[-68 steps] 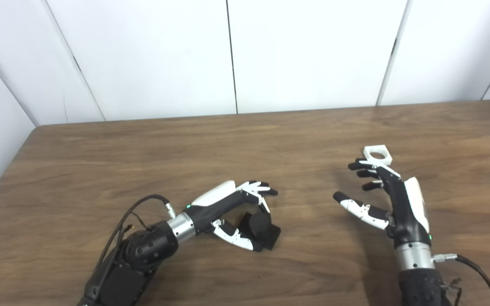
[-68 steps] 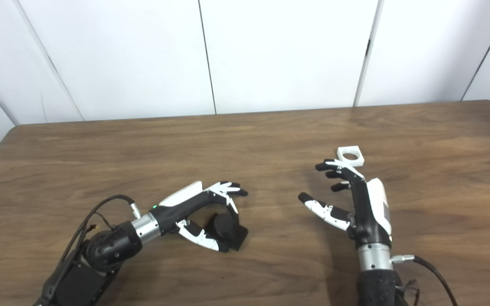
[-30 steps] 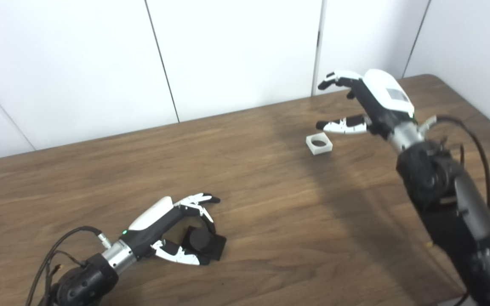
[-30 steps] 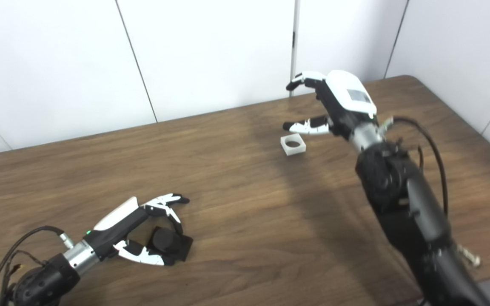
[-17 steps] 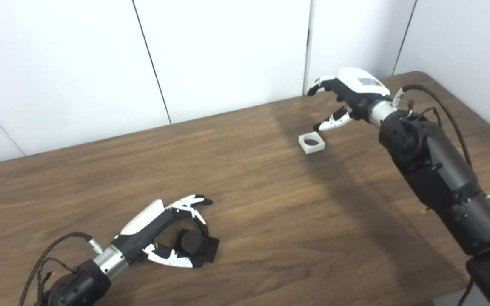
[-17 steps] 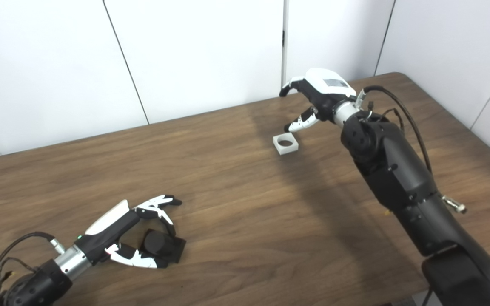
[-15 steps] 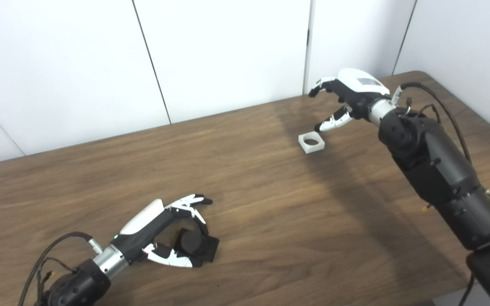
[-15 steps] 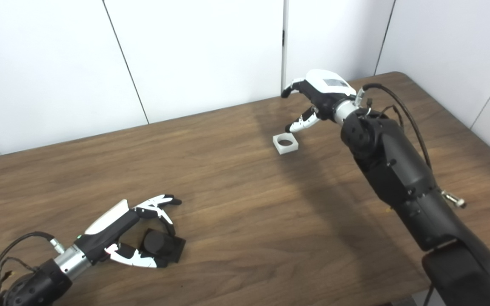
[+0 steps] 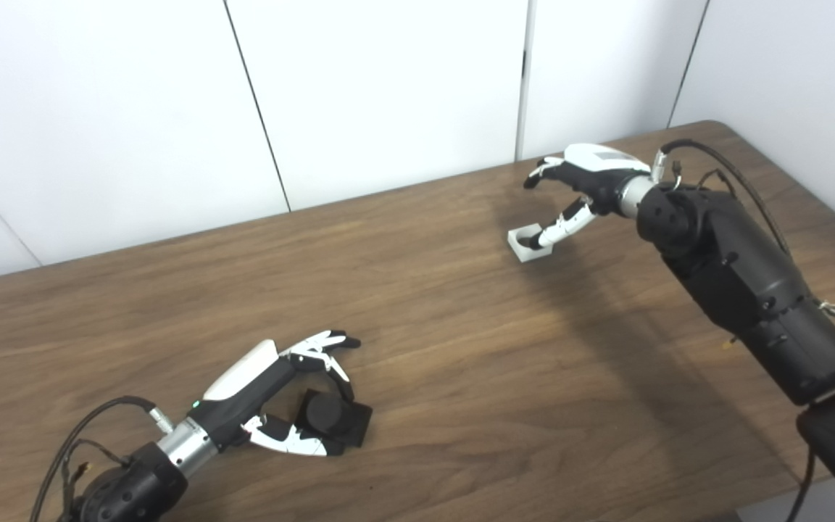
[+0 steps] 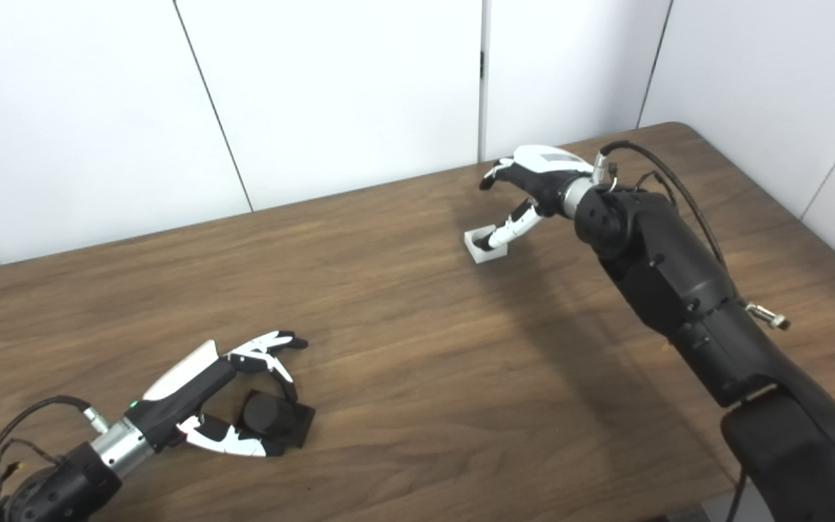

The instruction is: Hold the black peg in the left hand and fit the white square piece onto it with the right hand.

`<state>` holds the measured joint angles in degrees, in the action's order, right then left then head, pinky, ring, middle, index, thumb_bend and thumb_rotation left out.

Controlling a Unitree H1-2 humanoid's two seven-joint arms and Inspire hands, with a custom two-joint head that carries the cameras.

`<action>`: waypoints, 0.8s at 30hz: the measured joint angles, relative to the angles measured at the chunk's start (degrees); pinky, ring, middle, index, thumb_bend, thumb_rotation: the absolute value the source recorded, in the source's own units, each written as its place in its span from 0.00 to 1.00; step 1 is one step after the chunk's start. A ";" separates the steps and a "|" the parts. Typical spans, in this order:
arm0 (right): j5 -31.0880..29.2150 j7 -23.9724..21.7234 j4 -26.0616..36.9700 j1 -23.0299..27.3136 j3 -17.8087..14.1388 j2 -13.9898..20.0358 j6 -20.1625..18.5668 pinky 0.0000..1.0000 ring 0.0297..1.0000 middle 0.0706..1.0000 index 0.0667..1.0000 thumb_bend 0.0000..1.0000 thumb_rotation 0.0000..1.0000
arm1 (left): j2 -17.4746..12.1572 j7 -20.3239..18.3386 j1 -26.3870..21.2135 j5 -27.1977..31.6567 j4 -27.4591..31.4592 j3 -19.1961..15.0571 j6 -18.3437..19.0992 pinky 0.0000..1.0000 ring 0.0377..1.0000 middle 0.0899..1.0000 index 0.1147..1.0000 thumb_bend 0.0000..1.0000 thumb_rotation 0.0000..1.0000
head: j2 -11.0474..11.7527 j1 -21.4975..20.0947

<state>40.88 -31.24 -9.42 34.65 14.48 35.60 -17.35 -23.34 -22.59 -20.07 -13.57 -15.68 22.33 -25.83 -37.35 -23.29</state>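
Observation:
The black peg (image 9: pixel 325 414), a round stud on a square black base, lies on the wooden table (image 9: pixel 417 341) at the near left. My left hand (image 9: pixel 272 395) arches over it, fingers and thumb spread around it, part shut on it. The white square piece (image 9: pixel 528 245) with a round hole lies flat at the far right. My right hand (image 9: pixel 570 192) hovers low over it, open. Its thumb (image 9: pixel 559 226) reaches down to the piece's right side and hides part of it. Its fingers curl above the far edge.
White wall panels stand behind the table. The table's right edge (image 9: pixel 809 196) and rounded far corner lie close to my right arm (image 9: pixel 736 275). Cables hang from both wrists.
My right hand has come down onto the white piece, and its thumb now reaches the piece's right side. The left hand and the peg have not moved.

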 measured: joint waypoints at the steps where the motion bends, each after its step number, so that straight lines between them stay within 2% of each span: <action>1: -0.05 -0.46 -0.18 0.00 0.31 -0.02 -0.05 0.84 0.96 0.98 0.84 0.76 0.27 | 0.00 0.00 0.00 0.00 0.00 -0.03 0.00 0.91 0.96 0.89 0.43 0.52 0.07 | -0.09 0.09; 10: -1.31 -2.77 -0.23 -0.02 1.10 -0.09 -0.78 0.90 0.97 1.00 0.85 0.76 0.19 | 0.01 0.02 -0.02 0.00 0.00 0.00 -0.01 0.90 0.95 0.89 0.43 0.52 0.07 | -0.44 0.53; 24: -1.32 -3.89 -0.57 -0.28 2.63 -0.10 -0.94 0.91 0.97 0.98 0.84 0.72 0.18 | 0.02 0.04 0.00 -0.04 0.05 0.00 0.02 0.91 0.95 0.89 0.43 0.52 0.07 | -0.79 1.14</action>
<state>39.56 -35.14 -9.99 34.37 17.11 35.51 -18.29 -23.32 -22.55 -20.07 -13.61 -15.63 22.33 -25.81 -38.14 -22.15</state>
